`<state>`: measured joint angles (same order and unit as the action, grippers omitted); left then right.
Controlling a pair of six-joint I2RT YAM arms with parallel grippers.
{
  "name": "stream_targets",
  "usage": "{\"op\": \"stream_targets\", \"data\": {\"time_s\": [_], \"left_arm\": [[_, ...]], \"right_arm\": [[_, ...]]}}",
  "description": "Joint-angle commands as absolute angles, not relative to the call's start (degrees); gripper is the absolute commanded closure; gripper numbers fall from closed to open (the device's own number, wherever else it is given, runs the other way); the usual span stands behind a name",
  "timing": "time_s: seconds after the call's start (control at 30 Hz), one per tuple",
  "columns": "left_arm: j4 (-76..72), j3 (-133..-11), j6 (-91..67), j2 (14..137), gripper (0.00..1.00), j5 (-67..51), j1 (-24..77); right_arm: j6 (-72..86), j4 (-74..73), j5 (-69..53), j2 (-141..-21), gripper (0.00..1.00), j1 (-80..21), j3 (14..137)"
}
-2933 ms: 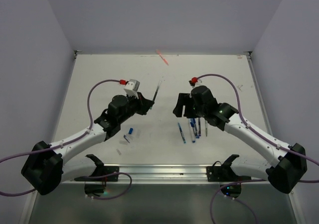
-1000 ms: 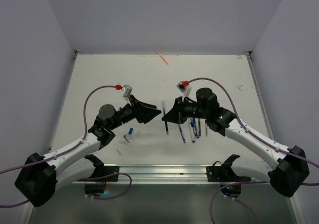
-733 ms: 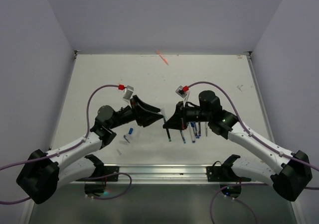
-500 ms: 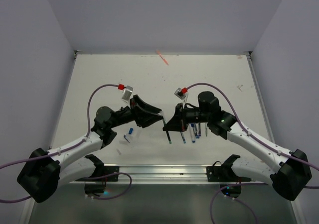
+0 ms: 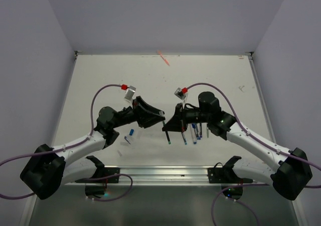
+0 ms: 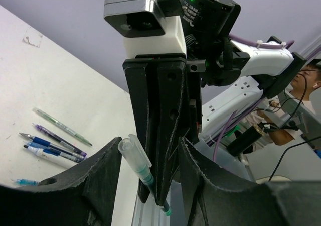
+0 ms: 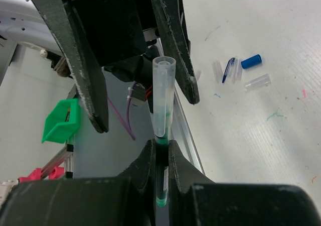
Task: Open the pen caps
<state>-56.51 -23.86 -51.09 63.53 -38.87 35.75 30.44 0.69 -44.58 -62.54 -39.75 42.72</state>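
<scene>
While the two arms meet above the middle of the table [image 5: 100,75], a little toward its near edge, the coming pull turns on how one cap lies between them. The right gripper [image 7: 159,151] is clamped tight on the barrel of a green-inked pen [image 5: 168,135], with the tail end sticking out behind the fingers toward the near edge. The pen's long axis runs out past the right fingertips and straight into the mouth of the left gripper [image 6: 148,155]. The jaws of that gripper stand partly apart, one on each side of the pen's leading end, with nothing yet clamped between them. That end carries the cap [image 7: 163,85], a clear sleeve with its closed end facing the left arm. The right wrist view shows a gap on only one side of it, and in the left wrist view it sits closer to one finger [image 6: 103,181] than to the other. The left arm is therefore the one placed to take the cap. The separation would probably have to follow the pen's axis, each arm drawing back along its own side. More pens [image 5: 195,130] lie on the table under the right arm, and loose caps [image 7: 251,62] lie under the left.
</scene>
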Motion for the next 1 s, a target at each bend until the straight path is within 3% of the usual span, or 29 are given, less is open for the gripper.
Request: {"op": "stream_targets", "data": {"time_s": [0.0,0.07,0.17,0.2,0.3,0.5,0.63,0.8,0.97], "left_arm": [[-60.4,-24.8,-52.9,64.9,0.50,-41.2,35.7],[-60.4,-24.8,-53.1,65.3,0.52,-41.3,35.7],[-60.3,-24.8,-53.2,65.7,0.64,-41.7,35.8],[-60.1,-24.8,-53.2,65.7,0.77,-41.7,35.7],[-57.8,-25.5,-53.2,65.6,1.00,-41.3,35.7],[-35.6,-32.5,-50.1,65.7,1.00,-26.8,35.7],[-22.9,-36.4,-50.1,65.0,1.00,-11.2,35.9],[-16.0,-39.5,-50.4,63.7,1.00,4.9,37.2],[-10.8,-41.9,-48.2,63.5,1.00,9.8,37.4]], "right_arm": [[30.9,3.3,-44.7,-62.9,1.00,-39.8,43.8],[30.9,3.3,-44.6,-63.1,1.00,-39.8,43.9],[30.9,3.4,-44.6,-63.4,1.00,-39.8,44.0],[30.9,3.2,-44.1,-63.3,1.00,-39.8,44.0],[30.1,1.7,-42.5,-63.2,1.00,-40.0,44.0],[23.8,-9.3,-29.2,-62.8,1.00,-44.2,45.0],[23.0,-13.0,-19.1,-63.2,1.00,-47.4,44.8],[23.0,-16.8,-7.8,-66.1,1.00,-51.1,45.2],[25.6,-18.8,-0.4,-68.1,1.00,-52.0,44.3]]}}
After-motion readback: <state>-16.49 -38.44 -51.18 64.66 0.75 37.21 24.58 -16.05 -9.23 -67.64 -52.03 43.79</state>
